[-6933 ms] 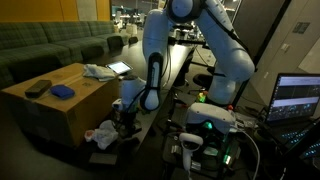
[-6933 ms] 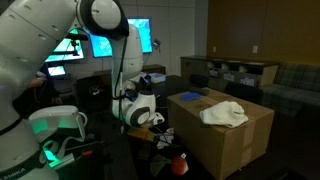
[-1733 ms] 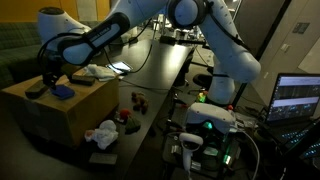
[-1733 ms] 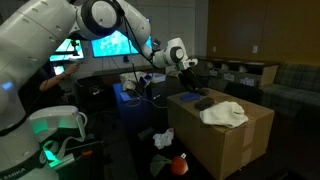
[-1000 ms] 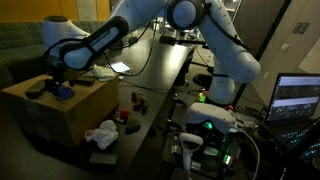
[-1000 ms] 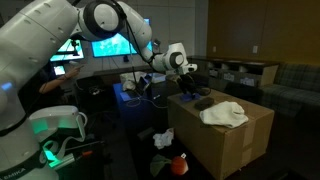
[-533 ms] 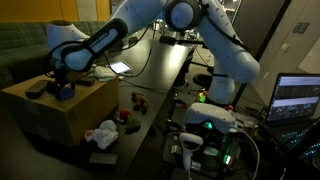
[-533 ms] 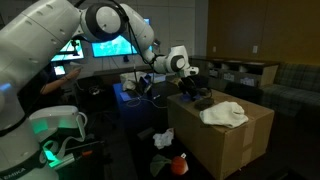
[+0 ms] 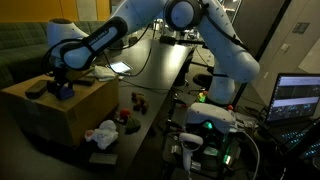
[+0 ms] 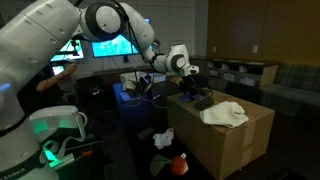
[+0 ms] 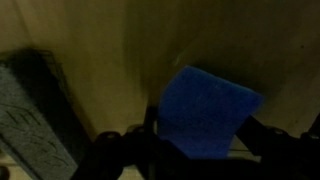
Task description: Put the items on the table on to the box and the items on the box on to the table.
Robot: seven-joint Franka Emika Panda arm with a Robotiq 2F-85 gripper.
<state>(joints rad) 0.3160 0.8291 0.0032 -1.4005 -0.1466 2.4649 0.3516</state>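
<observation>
Blue block (image 11: 207, 112) on the box (image 9: 45, 115) lies between the gripper's (image 11: 200, 138) parted jaws — lower squarely, close on its flat sides, lift straight.

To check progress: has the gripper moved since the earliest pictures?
Yes. The gripper went from the table beside the box up over the box top, and now hangs just above the blue item there.

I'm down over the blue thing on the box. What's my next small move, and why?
Probably close the jaws on it, then lift. In the wrist view the gripper straddles the blue item lying on the box, but a firm hold isn't clear.
</observation>
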